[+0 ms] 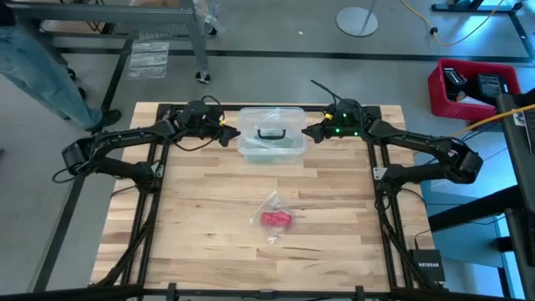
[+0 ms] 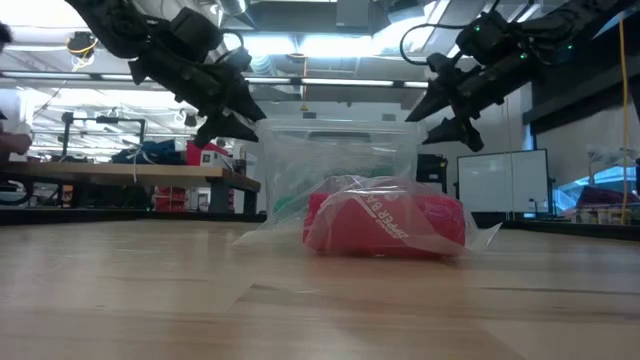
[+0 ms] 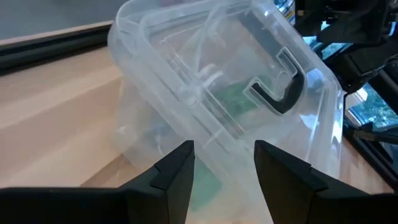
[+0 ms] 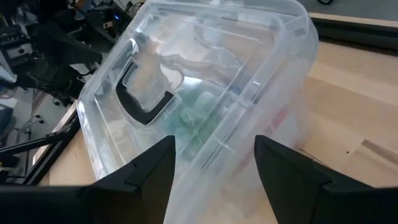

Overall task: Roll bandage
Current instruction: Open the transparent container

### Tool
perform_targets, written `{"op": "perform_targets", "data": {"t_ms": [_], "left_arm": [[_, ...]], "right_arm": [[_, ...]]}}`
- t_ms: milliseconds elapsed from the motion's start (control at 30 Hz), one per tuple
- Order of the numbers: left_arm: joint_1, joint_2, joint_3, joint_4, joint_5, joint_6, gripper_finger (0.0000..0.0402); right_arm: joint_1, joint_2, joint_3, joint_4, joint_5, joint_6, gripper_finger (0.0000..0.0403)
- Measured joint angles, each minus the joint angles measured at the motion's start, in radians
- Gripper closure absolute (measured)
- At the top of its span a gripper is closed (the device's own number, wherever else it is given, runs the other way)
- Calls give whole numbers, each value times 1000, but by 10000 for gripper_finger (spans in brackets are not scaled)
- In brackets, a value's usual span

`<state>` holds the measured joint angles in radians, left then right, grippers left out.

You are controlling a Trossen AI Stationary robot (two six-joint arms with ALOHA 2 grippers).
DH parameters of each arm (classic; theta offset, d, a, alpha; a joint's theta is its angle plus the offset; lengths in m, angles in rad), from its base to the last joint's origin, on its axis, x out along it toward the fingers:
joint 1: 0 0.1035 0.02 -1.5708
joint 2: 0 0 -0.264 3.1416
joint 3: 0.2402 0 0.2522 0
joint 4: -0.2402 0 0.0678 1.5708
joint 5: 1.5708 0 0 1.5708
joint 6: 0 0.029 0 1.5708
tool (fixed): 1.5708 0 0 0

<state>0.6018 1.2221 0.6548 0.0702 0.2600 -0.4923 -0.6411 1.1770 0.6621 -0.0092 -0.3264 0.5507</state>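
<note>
The bandage (image 1: 275, 219), a short red roll, lies on its side inside a clear bag (image 1: 272, 203) mid-bench (image 1: 201, 217).

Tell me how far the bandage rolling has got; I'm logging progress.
Nothing looks done: the bandage lies inside a small clear bag mid-table, untouched. In hand: the left gripper and right gripper, both open, flank the clear box at the far edge. Left: unbagging and rolling.
</note>
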Motion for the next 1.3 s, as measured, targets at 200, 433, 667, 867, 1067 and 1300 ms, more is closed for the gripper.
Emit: {"op": "perform_targets", "data": {"t_ms": [200,433,667,867,1067,1300], "left_arm": [[0,0,0,-1,0,-2,243],[0,0,0,-7,0,-3,243],[0,-7,0,-10,1,0,243],[0,-58,0,0,15,5,243],[-2,-63,0,-2,19,6,243],[-31,-63,0,1,18,25,243]], "right_arm": [[0,9,0,-1,20,-5,180],[0,64,0,62,-85,-2,180],[-2,38,0,77,-94,18,180],[0,10,9,48,-112,24,180],[0,-4,33,13,-112,24,180],[0,-4,39,12,-111,21,180]]}}
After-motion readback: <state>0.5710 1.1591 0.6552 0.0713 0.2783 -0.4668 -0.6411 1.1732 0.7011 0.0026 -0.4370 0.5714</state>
